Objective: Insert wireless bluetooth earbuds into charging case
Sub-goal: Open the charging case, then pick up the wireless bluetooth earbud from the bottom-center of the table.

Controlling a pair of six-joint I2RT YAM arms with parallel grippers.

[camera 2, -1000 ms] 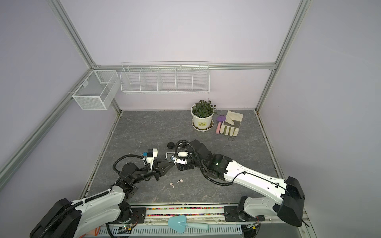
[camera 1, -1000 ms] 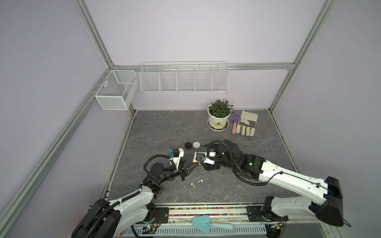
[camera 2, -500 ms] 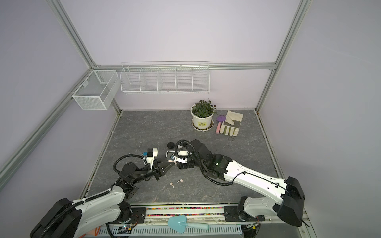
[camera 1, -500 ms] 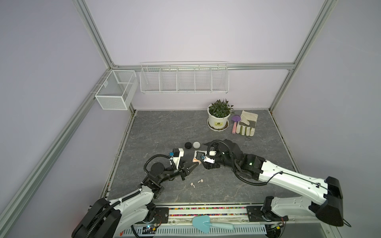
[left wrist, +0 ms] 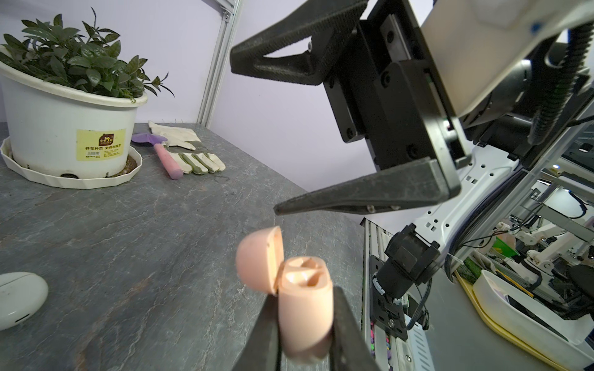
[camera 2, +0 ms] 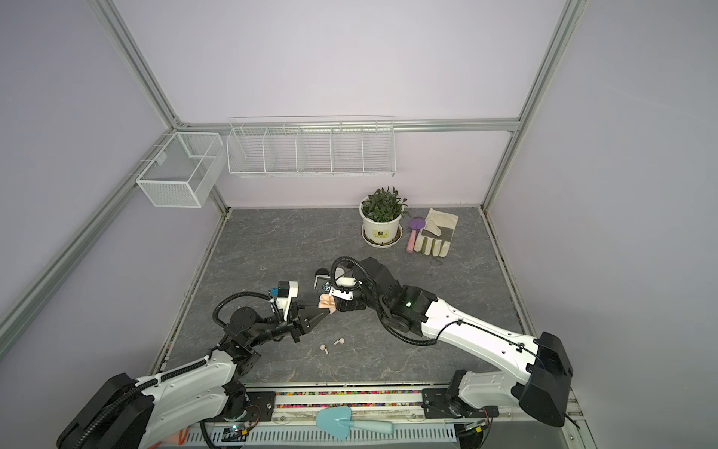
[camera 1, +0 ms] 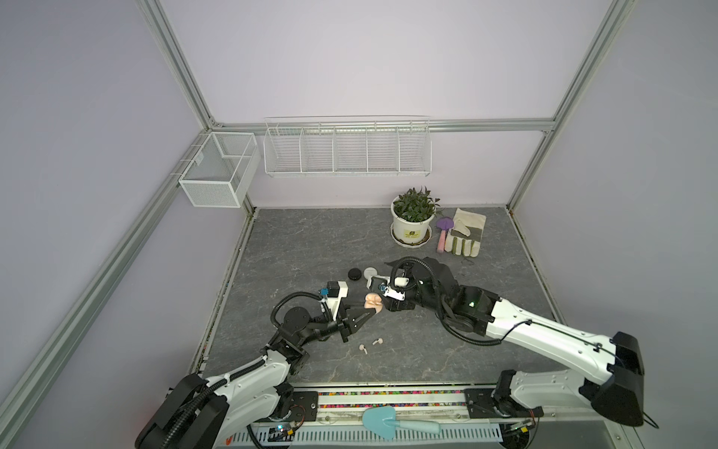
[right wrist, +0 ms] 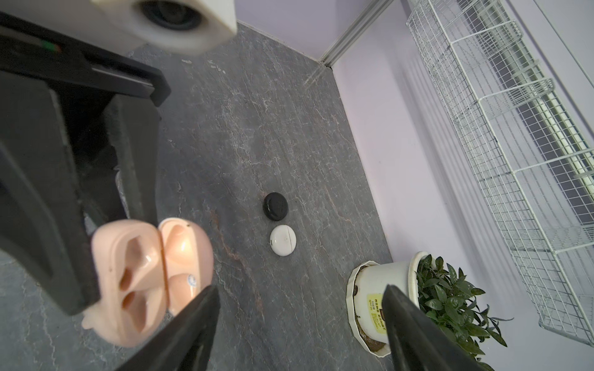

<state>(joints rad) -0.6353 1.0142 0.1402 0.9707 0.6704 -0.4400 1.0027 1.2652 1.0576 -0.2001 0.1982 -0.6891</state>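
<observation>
**Grey stone tabletop point(left wrist: 96, 241), pink charging case point(left wrist: 305, 308) pinched in your left gripper point(left wrist: 303, 292)**

Left wrist view: your left gripper's two fingers are clamped on the lower half of the case, holding it upright with the lid hinged back. Your right gripper point(left wrist: 254, 135) hangs over it with its jaws spread wide. Its lower fingertip is just beside the lid's edge; you cannot tell whether they touch. Behind stand a potted plant point(left wrist: 64, 128), a work glove point(left wrist: 186, 151) and a purple trowel point(left wrist: 160, 154) with a pink handle. A closed white charging case point(left wrist: 16, 298) lies at the frame's edge.

Right wrist view: the open case shows you its two moulded sockets, close to one of the spread fingers. Farther off, a round black case point(right wrist: 275, 206) lies just beside the white one.

In both top views, your two grippers meet over the front half of the table with the pink case between them. Two pale pink earbuds point(camera 1: 377, 342) lie loose on the stone near your left gripper, toward the arm bases and apart from the case.
</observation>
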